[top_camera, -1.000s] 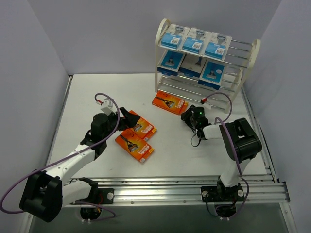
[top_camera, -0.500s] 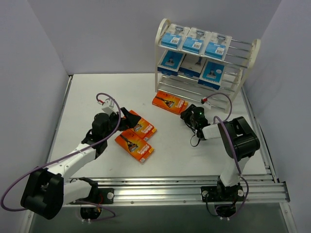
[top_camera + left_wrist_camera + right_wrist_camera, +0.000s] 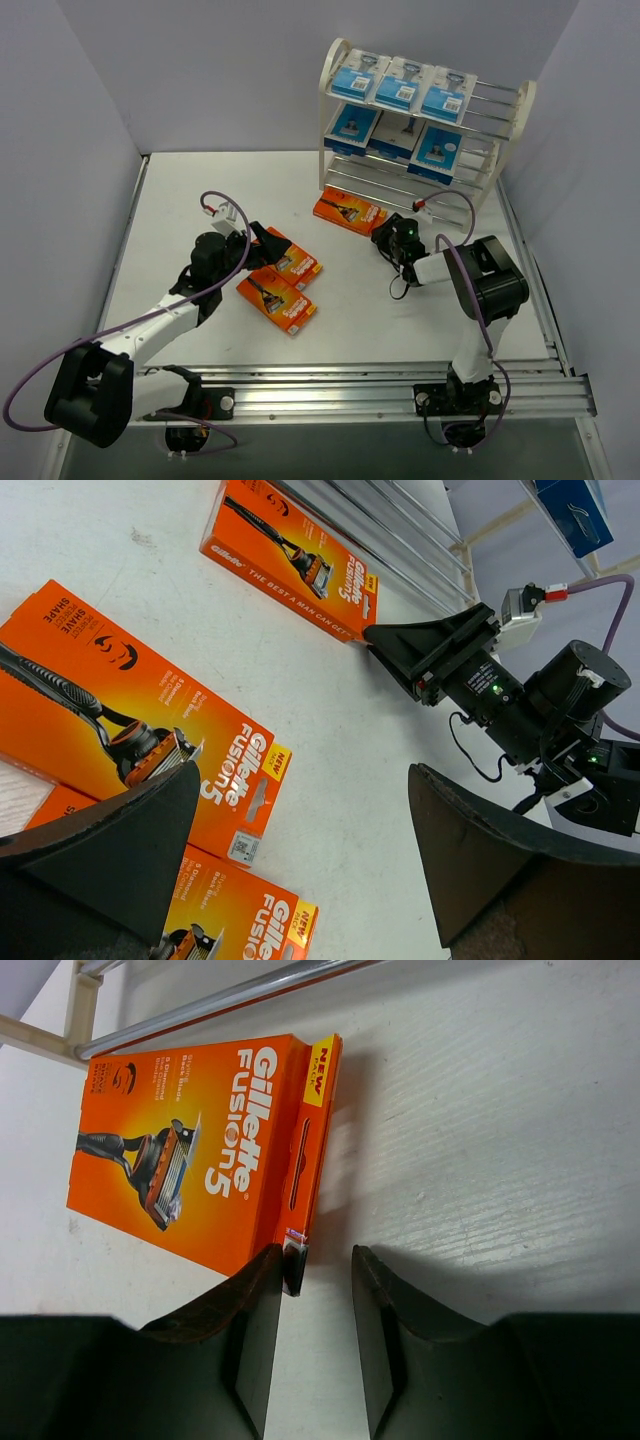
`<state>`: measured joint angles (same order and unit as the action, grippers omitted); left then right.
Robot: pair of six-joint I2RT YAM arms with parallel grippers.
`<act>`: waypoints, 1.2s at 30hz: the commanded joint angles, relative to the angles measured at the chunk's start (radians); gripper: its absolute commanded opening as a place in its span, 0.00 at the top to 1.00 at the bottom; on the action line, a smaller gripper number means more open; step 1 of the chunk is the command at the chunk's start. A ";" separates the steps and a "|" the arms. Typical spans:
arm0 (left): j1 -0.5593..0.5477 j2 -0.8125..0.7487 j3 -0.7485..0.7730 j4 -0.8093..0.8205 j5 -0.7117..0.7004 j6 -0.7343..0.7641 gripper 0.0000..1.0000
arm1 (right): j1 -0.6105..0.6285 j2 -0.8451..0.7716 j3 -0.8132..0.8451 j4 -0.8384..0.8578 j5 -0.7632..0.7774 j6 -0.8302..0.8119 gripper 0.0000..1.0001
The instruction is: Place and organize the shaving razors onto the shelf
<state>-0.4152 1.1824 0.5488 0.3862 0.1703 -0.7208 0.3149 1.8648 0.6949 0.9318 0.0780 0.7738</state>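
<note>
The cream-white shelf [image 3: 523, 112] stands at the back right, with three blue razor packs [image 3: 396, 86] on its top tier and three on the middle tier [image 3: 394, 135]. Three orange razor boxes lie on the table: one in front of the shelf [image 3: 349, 211], two near the left arm [image 3: 291, 259] [image 3: 278, 300]. My left gripper [image 3: 258, 246] is open wide and empty over those two boxes [image 3: 130, 720] [image 3: 235, 925]. My right gripper [image 3: 385, 238] is open a little; the corner of the box by the shelf [image 3: 190, 1160] sits just inside its gap [image 3: 315, 1255], against the left finger [image 3: 245, 1330].
The shelf's bottom tier shows bare wire rods [image 3: 385, 180], also seen in the right wrist view [image 3: 220, 1000]. The right arm's gripper and cable show in the left wrist view [image 3: 500, 695]. Grey walls close in left, back and right; a metal rail [image 3: 400, 385] runs along the near edge.
The left gripper has stayed almost still over the two boxes. The right gripper has edged a little toward the box by the shelf. The boxes have not moved.
</note>
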 commanded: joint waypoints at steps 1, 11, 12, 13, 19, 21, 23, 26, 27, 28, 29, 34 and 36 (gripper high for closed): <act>0.007 0.005 0.037 0.057 0.021 0.017 0.06 | 0.001 0.019 0.031 0.007 0.032 -0.001 0.70; 0.007 0.005 0.039 0.059 0.034 0.015 0.06 | 0.003 0.024 0.041 0.009 0.037 0.010 0.86; 0.007 0.005 0.040 0.059 0.034 0.014 0.06 | 0.003 0.019 0.038 0.012 0.039 0.013 0.87; 0.007 0.003 0.040 0.059 0.035 0.015 0.06 | 0.004 0.016 0.037 0.015 0.042 0.016 0.89; 0.006 -0.004 0.040 0.051 0.043 0.011 0.06 | 0.007 -0.018 0.022 0.015 0.045 0.028 0.97; 0.006 -0.013 0.037 0.048 0.041 0.009 0.06 | 0.015 -0.033 0.015 0.012 0.045 0.031 1.00; 0.006 -0.023 0.033 0.046 0.038 -0.005 0.06 | 0.018 -0.055 0.003 0.012 0.045 0.036 1.00; 0.006 -0.026 0.034 0.045 0.049 -0.034 0.06 | 0.032 -0.096 -0.017 -0.001 0.051 0.048 1.00; 0.006 -0.026 0.034 0.054 0.054 -0.043 0.06 | 0.045 -0.108 -0.023 -0.008 0.049 0.051 1.00; 0.006 -0.023 0.034 0.060 0.063 -0.052 0.06 | 0.052 -0.118 -0.026 -0.014 0.048 0.054 1.00; 0.004 -0.018 0.031 0.069 0.069 -0.074 0.06 | 0.061 -0.143 -0.035 -0.022 0.048 0.058 1.00; -0.042 0.003 0.016 0.118 0.074 -0.112 0.06 | 0.133 -0.240 -0.070 -0.068 0.052 0.068 1.00; -0.068 0.016 0.011 0.123 0.049 -0.115 0.06 | 0.154 -0.283 -0.078 -0.103 0.054 0.068 1.00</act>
<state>-0.4465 1.1843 0.5488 0.4328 0.2207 -0.8104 0.4370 1.6630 0.6235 0.8597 0.1043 0.8322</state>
